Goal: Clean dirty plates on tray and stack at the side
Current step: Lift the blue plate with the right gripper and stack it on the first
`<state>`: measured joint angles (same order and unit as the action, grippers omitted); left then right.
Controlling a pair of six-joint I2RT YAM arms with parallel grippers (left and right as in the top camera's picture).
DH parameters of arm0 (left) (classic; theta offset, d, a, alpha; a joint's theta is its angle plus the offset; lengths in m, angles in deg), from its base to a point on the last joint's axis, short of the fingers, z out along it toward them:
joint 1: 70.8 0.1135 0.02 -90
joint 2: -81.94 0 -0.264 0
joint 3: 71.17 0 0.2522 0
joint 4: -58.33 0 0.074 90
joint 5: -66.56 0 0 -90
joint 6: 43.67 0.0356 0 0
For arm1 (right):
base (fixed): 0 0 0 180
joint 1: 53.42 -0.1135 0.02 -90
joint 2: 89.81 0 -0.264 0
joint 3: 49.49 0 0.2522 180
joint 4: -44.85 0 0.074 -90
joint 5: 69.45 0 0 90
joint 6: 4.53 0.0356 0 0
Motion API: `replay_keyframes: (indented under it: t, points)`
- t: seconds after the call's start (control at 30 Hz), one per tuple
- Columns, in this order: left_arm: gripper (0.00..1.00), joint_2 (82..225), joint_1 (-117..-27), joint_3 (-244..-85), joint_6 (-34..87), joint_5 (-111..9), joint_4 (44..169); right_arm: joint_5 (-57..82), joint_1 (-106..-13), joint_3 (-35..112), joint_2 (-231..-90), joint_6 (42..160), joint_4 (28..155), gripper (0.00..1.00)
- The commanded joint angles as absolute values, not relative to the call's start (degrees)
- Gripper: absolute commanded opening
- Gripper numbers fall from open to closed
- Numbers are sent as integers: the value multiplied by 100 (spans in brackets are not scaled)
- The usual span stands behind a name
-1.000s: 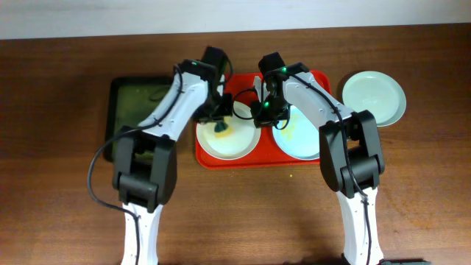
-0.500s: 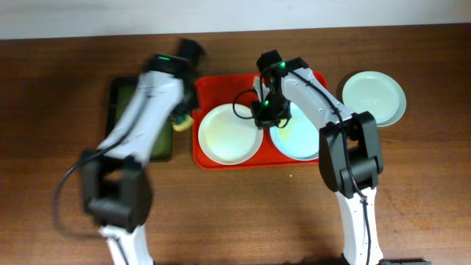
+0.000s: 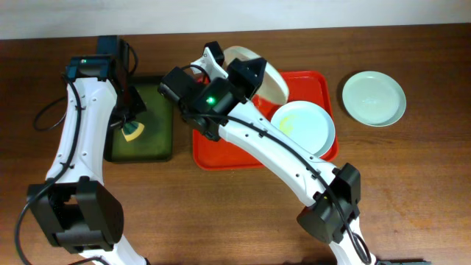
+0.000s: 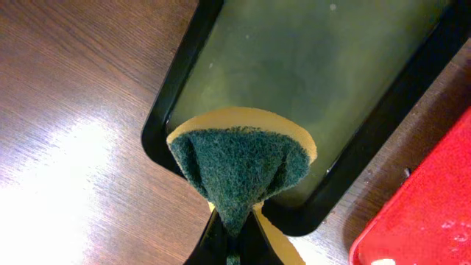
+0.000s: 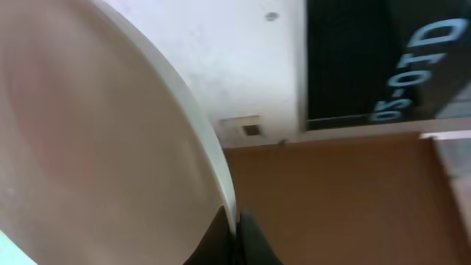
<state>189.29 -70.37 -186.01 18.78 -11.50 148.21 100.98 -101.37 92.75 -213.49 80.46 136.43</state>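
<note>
My right gripper [image 3: 252, 72] is shut on the rim of the cream-white plate [image 3: 271, 79] and holds it tilted, high above the red tray [image 3: 221, 151]. In the right wrist view the jaws [image 5: 236, 224] pinch the plate's edge [image 5: 96, 147]. One mint-blue plate [image 3: 305, 126] with a yellowish smear lies on the right half of the tray. Another mint-blue plate [image 3: 373, 98] lies on the table to the right of the tray. My left gripper [image 3: 131, 126] is shut on a green and yellow sponge [image 4: 239, 165] over the dark tray.
The dark green-black tray [image 3: 151, 121] lies left of the red tray; its rim shows in the left wrist view [image 4: 184, 66], with the red tray's corner [image 4: 430, 213] at the right. The raised right arm [image 3: 257, 143] crosses above the red tray. The table's back edge meets a white wall.
My left gripper has swung left with the sponge, from the cream plate to over the dark tray. My right gripper has taken the cream plate by its rim and lifted it off the red tray.
</note>
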Motion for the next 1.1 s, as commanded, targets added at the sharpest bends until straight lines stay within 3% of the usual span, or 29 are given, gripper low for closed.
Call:
replay_keyframes:
  t: [0.0,0.1,0.17,0.23,0.3,0.4,0.5,0.67,0.7,0.73,0.87,0.9,0.93,1.07]
  points:
    - [0,18927,-7009,-18577,1808,-1195,14803,10738,-10145,9393,-21231,7845,13639,4]
    - [0,18927,-7009,-18577,1808,-1228,14805,7481,-9538,9153,-21266,9331,13206,4]
    - [0,18927,-7009,-18558,1808,-1322,14803,3779,-7898,8821,-21329,9329,13046,4]
    - [0,18927,-7009,-18547,1808,-1322,14760,1895,-6733,8821,-21329,9329,13105,4]
    - [0,18927,-7015,-18547,1808,-1322,14762,841,-5214,8779,-21329,9329,13309,4]
    - [0,18927,-7015,-18547,1808,-1381,14711,828,-3219,8714,-21331,9329,13578,4]
    - [0,18927,-7015,-18547,1808,-1504,14670,835,-2379,8539,-21336,9329,13374,4]
    - [0,18927,-7015,-18547,1808,-1574,14628,835,-2447,7131,-21342,9329,11530,10]
    - [0,18927,-7015,-18547,1808,-1574,14626,832,-2537,7057,-21342,9327,11361,36]
    - [0,18927,-7015,-18547,1808,-1574,14626,828,-2567,7087,-21327,9327,11374,40]
    - [0,18927,-7015,-18547,1810,-1574,14628,828,-2572,7562,-20903,9329,12100,41]
    - [0,18927,-7015,-18547,1810,-1576,14628,638,-2637,7562,-20558,9364,12236,55]
    - [0,18927,-7015,-18547,1810,-1576,14628,349,-2832,7560,-20311,9370,12478,61]
    - [0,18927,-7031,-18547,1810,-1574,14635,773,-4329,7074,-20462,8247,12885,58]
